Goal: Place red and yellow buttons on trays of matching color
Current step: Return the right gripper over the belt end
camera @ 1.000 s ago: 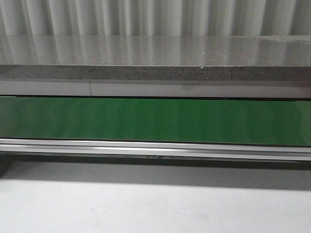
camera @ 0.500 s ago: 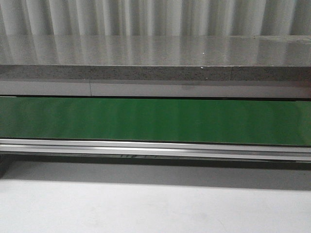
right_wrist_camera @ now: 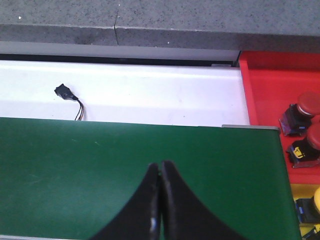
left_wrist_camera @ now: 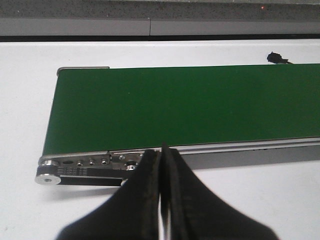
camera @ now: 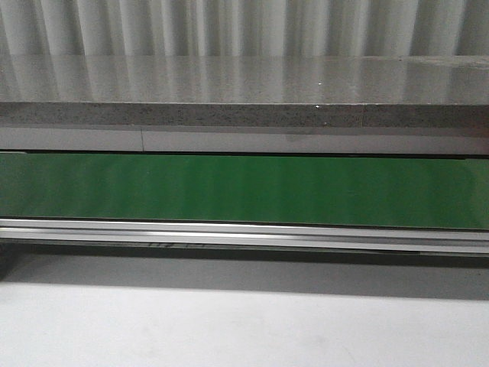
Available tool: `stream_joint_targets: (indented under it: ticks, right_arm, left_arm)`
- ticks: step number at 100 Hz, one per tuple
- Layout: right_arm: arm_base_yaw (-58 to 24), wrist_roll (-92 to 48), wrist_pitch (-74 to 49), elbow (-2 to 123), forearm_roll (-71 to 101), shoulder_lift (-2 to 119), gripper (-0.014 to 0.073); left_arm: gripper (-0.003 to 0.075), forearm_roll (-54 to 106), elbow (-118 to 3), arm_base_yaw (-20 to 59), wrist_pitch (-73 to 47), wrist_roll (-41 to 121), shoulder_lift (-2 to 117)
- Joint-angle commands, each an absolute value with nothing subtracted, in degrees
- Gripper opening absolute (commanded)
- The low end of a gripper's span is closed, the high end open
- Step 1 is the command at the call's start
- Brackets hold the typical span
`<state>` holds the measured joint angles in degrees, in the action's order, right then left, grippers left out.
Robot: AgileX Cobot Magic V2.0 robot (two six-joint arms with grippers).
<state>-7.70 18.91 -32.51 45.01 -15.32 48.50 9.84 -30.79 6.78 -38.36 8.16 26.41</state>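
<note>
1. Nothing visible has shifted in the front view since the earlier frames, except dark markings under the rail (camera: 244, 235), which now sit further left.
2. Front view: the green belt (camera: 244, 189) runs across the full width. Its surface carries no item. The silver rail borders its near edge, and the white table (camera: 244, 329) lies nearer still. A grey stone ledge (camera: 244, 92) lies beyond the belt. Neither arm appears in this view.
3. Left gripper (left_wrist_camera: 161, 150): the black fingers (left_wrist_camera: 142, 190) are pressed together with nothing between them. The tips hang over the belt's near rail, close to the belt end with its roller (left_wrist_camera: 47, 179).
4. Right gripper (right_wrist_camera: 160, 167): the black fingers (right_wrist_camera: 175, 200) are together with nothing between them. The tips hang over the belt surface (right_wrist_camera: 100, 170).
5. Red tray (right_wrist_camera: 272, 100): it sits just past the belt end, in the right wrist view only. It holds two red buttons (right_wrist_camera: 300, 112) (right_wrist_camera: 307, 145). Each has a round red mushroom cap on a dark base; the base of one shows yellow.
6. Yellow tray (right_wrist_camera: 295, 192): it adjoins the red tray, beside the belt end. It holds two yellow buttons (right_wrist_camera: 312, 202), cut off by the frame edge, one with a dark base showing blue.
7. A small black connector (right_wrist_camera: 64, 91) with thin wires lies on the white table beyond the belt, well apart from both grippers.
</note>
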Motion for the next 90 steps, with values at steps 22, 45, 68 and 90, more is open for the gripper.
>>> stream_joint_targets:
  ticks: [22,45,68,90]
  right_arm:
    - [-7.7,19.5,-20.0,34.5,-17.1,38.1,-0.0065]
    - [-7.0,19.5,-9.7,22.9,-17.1,27.8,-0.0065]
    - [-2.8,8.9,3.3,12.4,-8.9,20.1,-0.0065]
    - [-1.2,-2.5,6.1,5.1,0.5,14.1,-0.0065]
  left_arm:
    - [-0.0020,10.9,-32.4,7.2,-34.4,8.2,26.7]
    - [-0.0020,10.9,-32.4,7.2,-34.4,8.2,26.7]
    - [-0.0020,10.9,-32.4,7.2,-34.4,8.2,26.7]
    - [-0.0020,10.9,-32.4,7.2,-34.4,8.2,26.7]
